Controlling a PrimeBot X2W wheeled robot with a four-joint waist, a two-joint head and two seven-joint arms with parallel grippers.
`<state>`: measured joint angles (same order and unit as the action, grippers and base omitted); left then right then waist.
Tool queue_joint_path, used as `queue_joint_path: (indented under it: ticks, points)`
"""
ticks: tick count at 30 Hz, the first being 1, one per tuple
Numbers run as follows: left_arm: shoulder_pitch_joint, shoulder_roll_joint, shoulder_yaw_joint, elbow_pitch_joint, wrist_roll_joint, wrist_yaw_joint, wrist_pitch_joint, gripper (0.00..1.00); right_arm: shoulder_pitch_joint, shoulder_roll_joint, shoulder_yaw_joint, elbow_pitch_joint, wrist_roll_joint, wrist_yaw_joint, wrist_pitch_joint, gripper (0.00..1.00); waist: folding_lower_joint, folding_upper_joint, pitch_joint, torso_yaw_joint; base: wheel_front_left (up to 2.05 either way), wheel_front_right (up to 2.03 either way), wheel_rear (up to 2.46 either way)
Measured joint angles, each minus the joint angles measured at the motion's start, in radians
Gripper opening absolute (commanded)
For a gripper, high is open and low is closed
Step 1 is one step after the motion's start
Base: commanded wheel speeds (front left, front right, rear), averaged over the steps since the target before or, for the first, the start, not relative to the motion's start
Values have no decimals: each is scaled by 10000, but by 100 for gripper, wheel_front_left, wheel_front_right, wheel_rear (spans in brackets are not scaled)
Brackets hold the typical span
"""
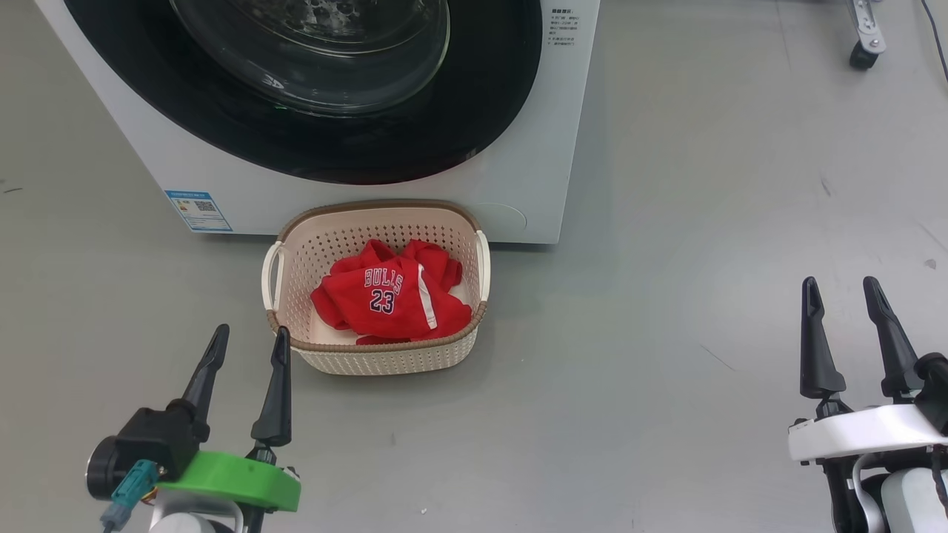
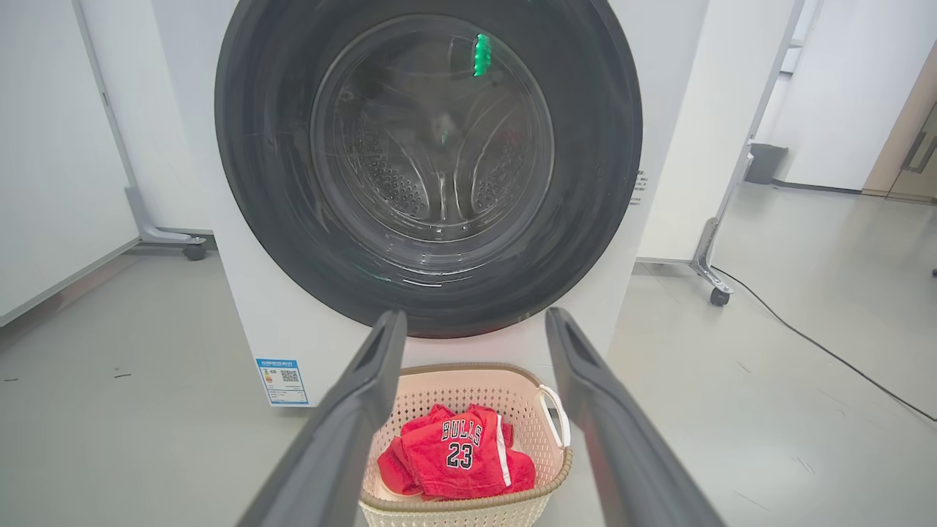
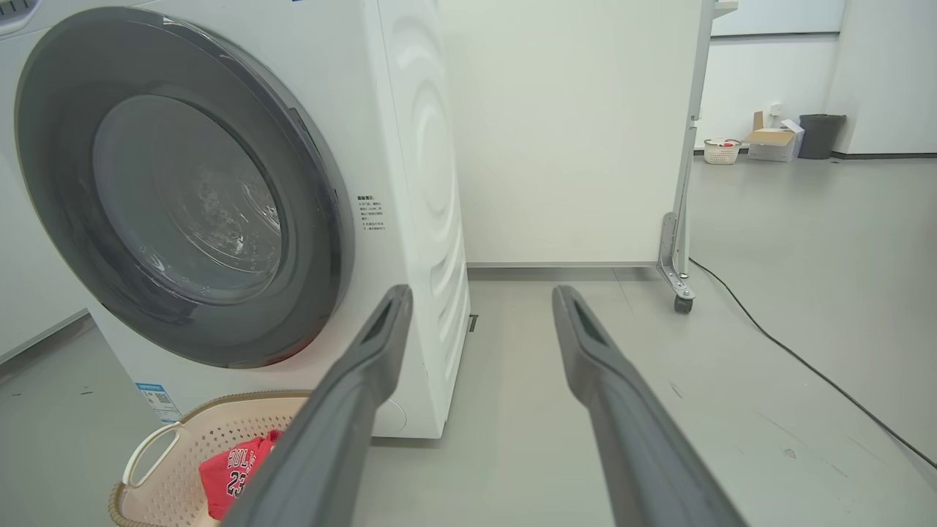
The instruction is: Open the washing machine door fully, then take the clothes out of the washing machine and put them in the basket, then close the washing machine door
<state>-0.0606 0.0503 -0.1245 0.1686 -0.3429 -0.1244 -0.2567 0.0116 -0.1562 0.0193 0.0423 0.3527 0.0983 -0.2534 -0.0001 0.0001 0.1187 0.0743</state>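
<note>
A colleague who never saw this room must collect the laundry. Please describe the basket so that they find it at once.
Look for the big white washing machine with the round black door. On the grey floor in front of it stands a small cream basket with a brown rim. It holds red clothes printed BULLS 23.

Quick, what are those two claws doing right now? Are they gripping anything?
Left gripper: open, holding nothing.
Right gripper: open, holding nothing.

clothes (image 1: 385, 296) in basket (image 1: 385, 359) before washing machine (image 1: 533, 170)
</note>
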Motion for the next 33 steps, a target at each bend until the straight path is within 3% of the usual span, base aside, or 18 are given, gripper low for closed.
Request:
queue_joint_path:
  ticks: [33]
  points:
    - [92,12,-236,-140,-443,0,0,100,96,245,-291,-127,-224,153,0,100,0,0,189,84,0,0,0]
